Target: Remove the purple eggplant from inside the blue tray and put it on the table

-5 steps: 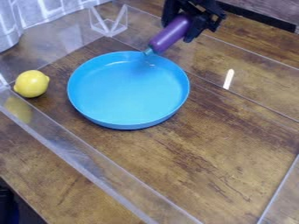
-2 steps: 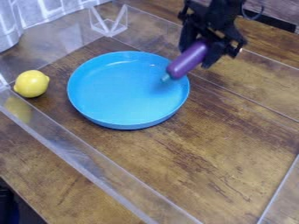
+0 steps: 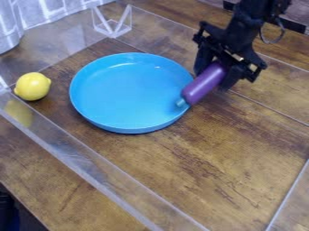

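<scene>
The purple eggplant (image 3: 204, 84) hangs tilted, its teal stem tip pointing down-left at the blue tray's right rim. My gripper (image 3: 222, 69) is shut on its upper end, the black fingers coming down from the top right. The blue tray (image 3: 121, 95) lies on the dark wood table (image 3: 218, 171) with nothing in it. The eggplant is held above the tray's right edge, partly over the bare table; whether its tip touches the rim I cannot tell.
A yellow lemon (image 3: 32, 87) sits on the table left of the tray. A clear plastic stand (image 3: 115, 20) is at the back, behind the tray. Glossy clear sheeting covers the wood.
The gripper has carried the eggplant from the tray's far rim to the right and down, now at the tray's right edge. Tray and lemon have stayed put.
</scene>
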Action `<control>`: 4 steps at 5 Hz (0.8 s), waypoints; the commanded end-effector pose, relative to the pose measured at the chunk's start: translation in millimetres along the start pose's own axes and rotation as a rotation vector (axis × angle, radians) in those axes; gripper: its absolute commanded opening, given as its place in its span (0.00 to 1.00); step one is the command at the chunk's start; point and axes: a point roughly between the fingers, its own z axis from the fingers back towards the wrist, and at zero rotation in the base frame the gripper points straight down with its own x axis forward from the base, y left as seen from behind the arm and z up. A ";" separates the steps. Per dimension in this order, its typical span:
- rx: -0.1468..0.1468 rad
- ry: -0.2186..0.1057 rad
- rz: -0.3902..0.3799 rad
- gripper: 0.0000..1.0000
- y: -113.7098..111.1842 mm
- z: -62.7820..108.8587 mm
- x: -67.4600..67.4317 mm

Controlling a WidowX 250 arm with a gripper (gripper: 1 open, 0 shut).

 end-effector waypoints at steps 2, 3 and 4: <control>-0.077 -0.088 -0.017 0.00 -17.9 30.8 -0.7; -0.100 -0.090 -0.022 0.00 -23.1 26.7 0.3; -0.123 -0.090 -0.026 0.00 -27.8 22.5 1.9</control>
